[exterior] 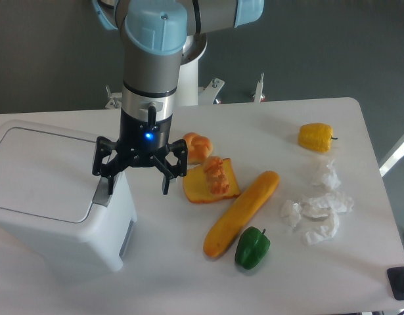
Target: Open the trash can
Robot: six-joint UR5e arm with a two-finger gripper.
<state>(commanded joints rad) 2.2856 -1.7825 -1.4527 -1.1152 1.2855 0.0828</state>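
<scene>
Gripper [138,185] fingers [112,184] were spread apart, grasping nothing, one fingertip at the grey latch tab [103,194] of the closed white trash can [54,193], which sat under and beside them on the desk [267,125].

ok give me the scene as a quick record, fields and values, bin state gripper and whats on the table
trash can: left side of table, lid flat and shut
latch tab: grey, on the can's right edge
gripper: open, above the latch edge, one finger at the tab, contact unclear
food: bread roll, toast slice, long yellow squash, green pepper, yellow pepper
crumpled tissues: right of the squash
</scene>
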